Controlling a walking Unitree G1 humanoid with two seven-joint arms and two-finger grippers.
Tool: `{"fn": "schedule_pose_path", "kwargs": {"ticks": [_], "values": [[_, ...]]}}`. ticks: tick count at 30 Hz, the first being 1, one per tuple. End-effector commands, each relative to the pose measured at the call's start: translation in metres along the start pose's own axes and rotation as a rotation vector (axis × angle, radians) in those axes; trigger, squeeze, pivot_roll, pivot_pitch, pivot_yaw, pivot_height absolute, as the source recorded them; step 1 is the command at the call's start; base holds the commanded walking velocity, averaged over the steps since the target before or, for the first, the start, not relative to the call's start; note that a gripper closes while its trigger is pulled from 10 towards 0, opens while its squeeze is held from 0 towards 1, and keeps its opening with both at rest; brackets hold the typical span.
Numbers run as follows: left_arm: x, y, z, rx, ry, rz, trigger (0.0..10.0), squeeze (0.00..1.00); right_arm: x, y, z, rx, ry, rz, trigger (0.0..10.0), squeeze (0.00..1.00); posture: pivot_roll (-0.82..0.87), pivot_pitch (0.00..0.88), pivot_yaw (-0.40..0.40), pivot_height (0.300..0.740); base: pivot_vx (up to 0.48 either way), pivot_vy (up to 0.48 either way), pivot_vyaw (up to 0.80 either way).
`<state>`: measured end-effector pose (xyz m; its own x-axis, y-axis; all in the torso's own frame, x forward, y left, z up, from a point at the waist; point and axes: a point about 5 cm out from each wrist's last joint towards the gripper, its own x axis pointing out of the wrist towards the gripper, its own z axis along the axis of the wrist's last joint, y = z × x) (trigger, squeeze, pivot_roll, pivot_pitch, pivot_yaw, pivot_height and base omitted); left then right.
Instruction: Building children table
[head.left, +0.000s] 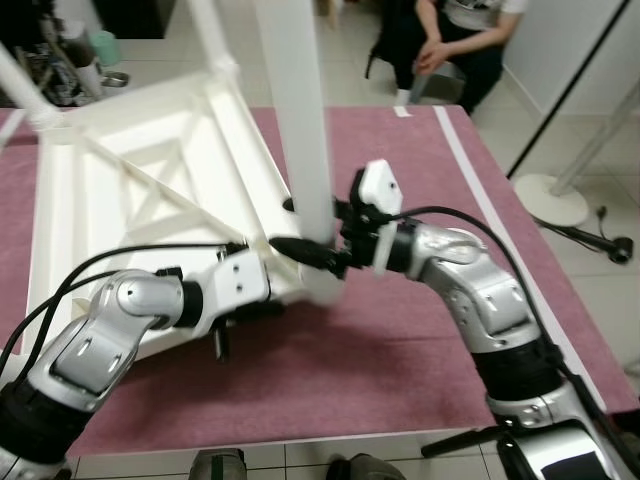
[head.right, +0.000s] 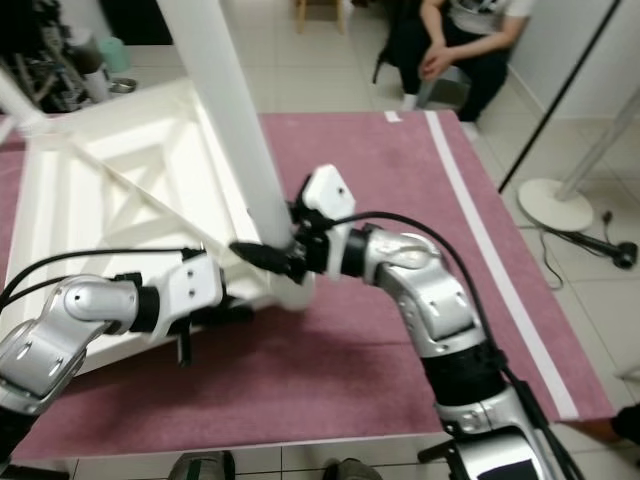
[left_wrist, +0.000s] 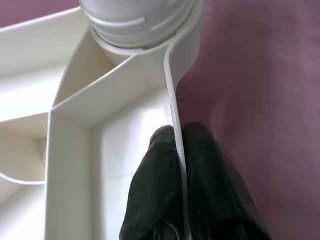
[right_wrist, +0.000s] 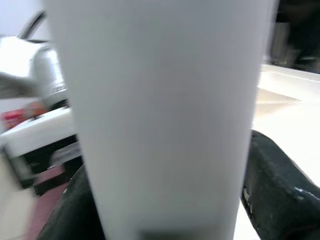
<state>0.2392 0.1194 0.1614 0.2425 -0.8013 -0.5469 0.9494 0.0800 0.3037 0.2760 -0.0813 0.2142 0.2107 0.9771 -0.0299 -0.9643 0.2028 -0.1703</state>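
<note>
At the far left a white leg (head.left: 20, 95) already stands in its corner of the upturned tabletop (head.left: 120, 190), which lies underside up on a mauve cloth (head.left: 400, 340) over the bench; a second leg (head.left: 215, 40) rises from the far corner, so those two look fitted. The left gripper (left_wrist: 177, 165) sits at the near edge of the tabletop; its jaws are closed on the thin white rim, one black finger (left_wrist: 155, 180) inside the rim and the other outside against the cloth, moving the top along. Just past that, at the near right corner, a third leg (head.left: 300, 120) stands upright in its socket (left_wrist: 137, 30); the threaded collar at its foot shows above the socket wall, so I would judge it entered but perhaps not fully turned home. The right gripper (head.left: 315, 255) reaches in from the right and has its jaws clamped round the foot of that leg, a finger (right_wrist: 280, 190) on either side; the wrist view looks straight onto the white tube. Further right the cloth carries a pale stripe (head.left: 480, 190); beyond the bench a person (head.left: 455, 40) sits on the tiled floor side, hands clasped, watching. By my reckoning three legs are in place or nearly so; tightening this one, the fourth corner and turning the table upright are left; the near left corner is hidden by the arm, so I cannot say whether its leg is in.
</note>
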Motion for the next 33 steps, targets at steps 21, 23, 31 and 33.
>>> {"fn": "schedule_pose_path", "kwargs": {"ticks": [21, 23, 31, 33], "values": [[0.017, 0.034, 0.053, 0.166, -0.142, 0.212, 10.0, 0.0, 0.014, -0.045, -0.033, 0.007, 0.188, -0.512, 0.0, 0.0, 0.12, 0.0, 0.001, 0.74, 0.0, 0.0, 0.0], [0.027, 0.054, 0.059, 0.165, -0.101, 0.302, 10.0, 0.0, 0.015, -0.059, -0.039, -0.005, 0.245, -0.783, 0.0, 0.0, 0.11, 0.0, 0.011, 0.74, 0.0, 0.0, 0.0], [0.039, 0.06, 0.059, 0.169, -0.062, 0.299, 10.0, 0.0, 0.021, -0.059, -0.048, 0.026, 0.259, -0.96, 0.0, 0.0, 0.11, 0.0, 0.024, 0.74, 0.0, 0.0, 0.0], [0.04, 0.06, 0.058, 0.167, -0.056, 0.288, 10.0, 0.0, 0.025, -0.057, -0.05, 0.034, 0.259, -0.951, 0.0, 0.0, 0.11, 0.0, 0.024, 0.74, 0.0, 0.0, 0.0]]}}
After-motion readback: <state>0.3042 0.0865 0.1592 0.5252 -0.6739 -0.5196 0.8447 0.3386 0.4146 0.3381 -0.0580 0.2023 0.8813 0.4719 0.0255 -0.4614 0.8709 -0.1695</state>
